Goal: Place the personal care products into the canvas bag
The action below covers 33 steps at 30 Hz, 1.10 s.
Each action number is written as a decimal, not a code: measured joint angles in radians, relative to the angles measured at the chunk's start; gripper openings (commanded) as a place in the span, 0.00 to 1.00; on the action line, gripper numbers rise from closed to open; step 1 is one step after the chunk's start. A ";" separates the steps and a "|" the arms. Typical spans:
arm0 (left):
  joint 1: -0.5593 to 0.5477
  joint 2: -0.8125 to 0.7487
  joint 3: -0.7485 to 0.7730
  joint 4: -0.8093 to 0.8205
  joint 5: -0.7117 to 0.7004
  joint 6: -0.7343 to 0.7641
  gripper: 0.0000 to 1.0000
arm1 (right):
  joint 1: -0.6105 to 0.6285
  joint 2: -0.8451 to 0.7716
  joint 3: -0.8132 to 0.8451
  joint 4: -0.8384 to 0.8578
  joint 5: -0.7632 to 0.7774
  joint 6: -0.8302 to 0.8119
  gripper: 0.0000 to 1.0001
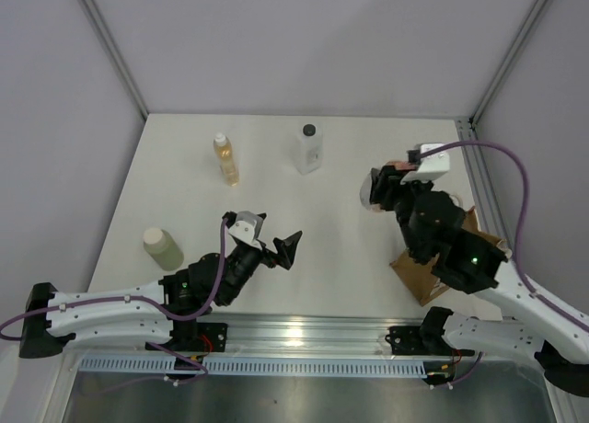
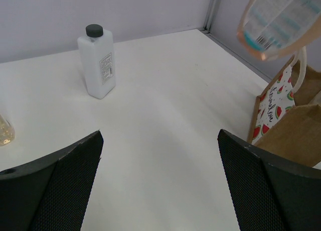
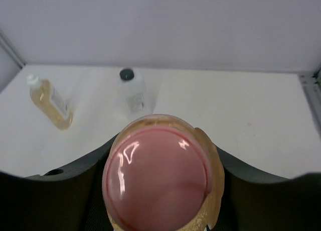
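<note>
My right gripper (image 1: 391, 186) is shut on the orange bottle with the pink cap (image 1: 371, 191) and holds it above the table, left of the canvas bag (image 1: 419, 274). The cap (image 3: 158, 173) fills the right wrist view between the fingers. The bag is mostly hidden under the right arm; the left wrist view shows its tan side and watermelon print (image 2: 291, 120), with the held bottle (image 2: 281, 20) above it. My left gripper (image 1: 276, 244) is open and empty over bare table. The amber bottle (image 1: 225, 158), the clear squarish bottle (image 1: 308, 149) and the pale-green cylinder (image 1: 163, 248) stand on the table.
The clear bottle (image 2: 98, 60) stands ahead of my left gripper (image 2: 159, 181). In the right wrist view the amber bottle (image 3: 50, 103) and the clear bottle (image 3: 131, 90) stand near the back wall. Walls close the table on three sides.
</note>
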 measured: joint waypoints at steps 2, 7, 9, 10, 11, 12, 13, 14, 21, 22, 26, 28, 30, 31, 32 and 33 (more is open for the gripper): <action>0.000 0.000 0.000 0.000 0.000 0.000 0.99 | -0.005 -0.024 0.076 -0.020 0.046 -0.033 0.00; 0.000 0.000 0.000 0.000 0.000 0.000 0.99 | -0.109 -0.035 0.180 -0.081 0.153 -0.104 0.00; 0.000 0.000 0.000 0.000 0.000 0.000 0.99 | -0.171 -0.053 0.185 -0.130 0.179 -0.110 0.00; 0.000 -0.001 0.000 0.000 0.001 0.000 0.99 | -0.201 -0.066 0.184 -0.155 0.195 -0.114 0.00; 0.000 -0.002 0.000 0.000 0.001 0.000 0.99 | -0.222 -0.079 0.184 -0.171 0.207 -0.119 0.00; 0.000 -0.002 0.000 0.000 0.001 0.000 0.99 | -0.243 -0.099 0.182 -0.180 0.220 -0.128 0.00; 0.000 -0.003 0.000 0.000 0.001 0.000 0.99 | -0.260 -0.121 0.178 -0.183 0.232 -0.135 0.00; 0.000 -0.003 0.000 0.000 0.002 0.000 0.99 | -0.274 -0.142 0.172 -0.183 0.246 -0.141 0.00; 0.000 -0.003 0.000 0.000 0.003 0.000 0.99 | -0.379 -0.177 0.115 -0.179 0.318 -0.139 0.00; 0.000 -0.003 0.000 0.000 0.003 0.000 0.99 | -0.406 -0.175 0.087 -0.178 0.311 -0.122 0.00; 0.000 -0.003 0.000 0.000 0.008 -0.001 0.99 | -0.548 -0.178 -0.070 -0.163 0.235 -0.049 0.00; 0.000 -0.003 0.000 -0.002 0.016 -0.001 0.99 | -0.631 -0.160 -0.124 -0.187 0.189 -0.008 0.00; 0.000 -0.004 0.000 -0.003 0.021 -0.002 0.99 | -0.702 -0.129 -0.146 -0.215 0.148 0.038 0.00; 0.000 -0.005 0.000 -0.003 0.023 -0.002 0.99 | -0.740 -0.116 -0.153 -0.221 0.127 0.058 0.00; 0.000 -0.005 0.000 -0.005 0.024 -0.002 0.99 | -0.767 -0.109 -0.158 -0.222 0.107 0.079 0.00; 0.000 -0.005 0.000 -0.006 0.026 -0.002 0.99 | -0.790 -0.105 -0.164 -0.218 0.091 0.095 0.00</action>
